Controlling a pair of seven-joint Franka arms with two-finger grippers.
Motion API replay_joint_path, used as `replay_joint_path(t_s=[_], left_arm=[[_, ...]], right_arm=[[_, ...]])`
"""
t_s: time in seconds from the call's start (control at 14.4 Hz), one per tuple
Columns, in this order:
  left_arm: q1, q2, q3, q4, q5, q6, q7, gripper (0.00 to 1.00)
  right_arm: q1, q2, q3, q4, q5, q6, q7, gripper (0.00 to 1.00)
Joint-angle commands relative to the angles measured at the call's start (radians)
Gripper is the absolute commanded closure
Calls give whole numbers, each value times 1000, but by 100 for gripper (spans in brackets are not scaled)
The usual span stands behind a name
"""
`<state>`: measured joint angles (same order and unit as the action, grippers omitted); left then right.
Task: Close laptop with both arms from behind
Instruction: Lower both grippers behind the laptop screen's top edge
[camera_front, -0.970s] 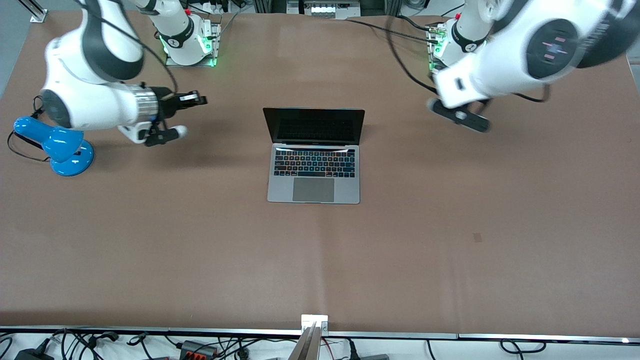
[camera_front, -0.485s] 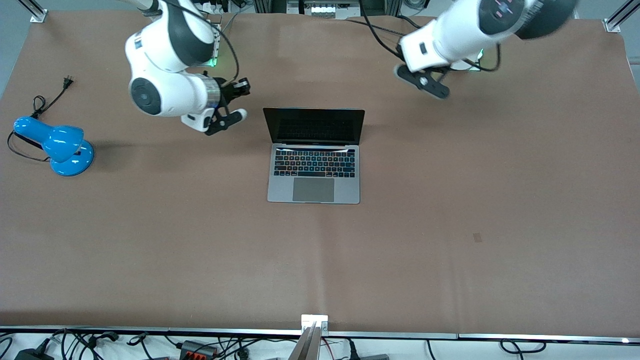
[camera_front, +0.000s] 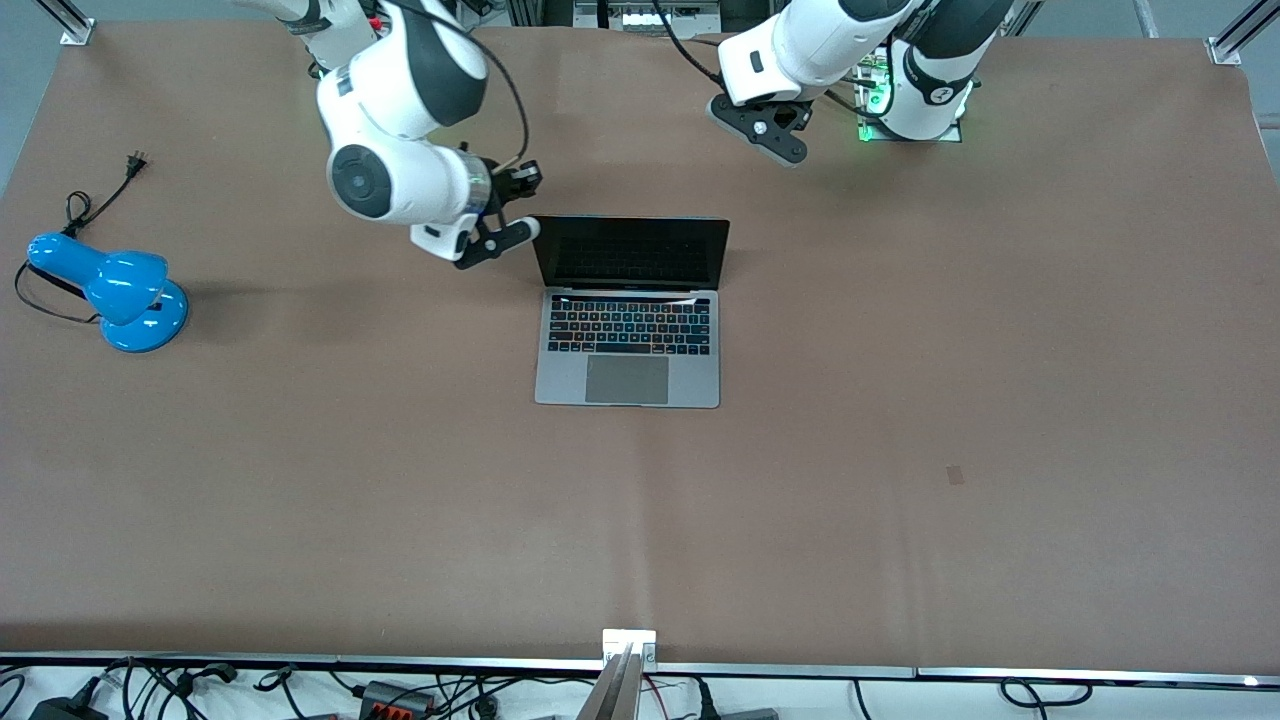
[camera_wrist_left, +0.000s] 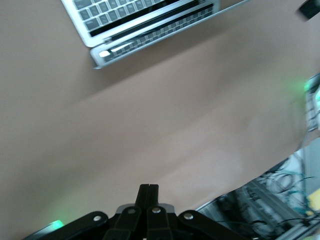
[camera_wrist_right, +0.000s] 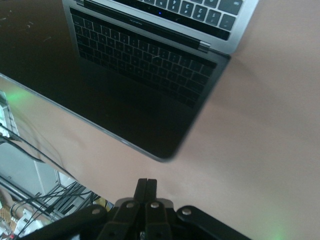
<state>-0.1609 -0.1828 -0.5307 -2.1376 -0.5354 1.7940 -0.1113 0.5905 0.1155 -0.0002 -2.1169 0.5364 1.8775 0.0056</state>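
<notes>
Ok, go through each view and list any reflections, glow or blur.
Front view: the laptop is sharp, with a bright glare strip along its hinge. Left wrist view: soft overall, green glow at two edges. Right wrist view: the keyboard mirrors in the black screen, whose nearest corner is blurred.

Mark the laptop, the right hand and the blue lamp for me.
laptop (camera_front: 627, 380): front view, on its grey trackpad.
right hand (camera_front: 527, 178): front view, at the shut fingertips, beside the screen's corner.
blue lamp (camera_front: 120, 285): front view, on the blue shade.
</notes>
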Motion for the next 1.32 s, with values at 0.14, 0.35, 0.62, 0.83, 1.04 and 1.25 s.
replay_joint_path(t_s=[0.14,0.35,0.62,0.83,1.04,1.25], left_arm=[[9,-86,-126,-145,-159,208,4,99],[15,-64,-167,-220,-164,308,-25,99],[29,-17,-169,-223,-164,387,-68,99],[27,86,-170,-223,-161,539,-62,99],[29,175,-169,-220,-150,672,-51,99],[61,222,-164,-220,-150,766,62,99]], right_arm=[[25,15,-12,-5,19,26,19,100],[25,32,-12,0,19,57,19,100],[31,61,-12,14,17,95,17,100],[29,62,-12,23,17,101,17,100],[34,88,-12,61,17,101,19,100],[35,118,-12,86,17,115,17,100]])
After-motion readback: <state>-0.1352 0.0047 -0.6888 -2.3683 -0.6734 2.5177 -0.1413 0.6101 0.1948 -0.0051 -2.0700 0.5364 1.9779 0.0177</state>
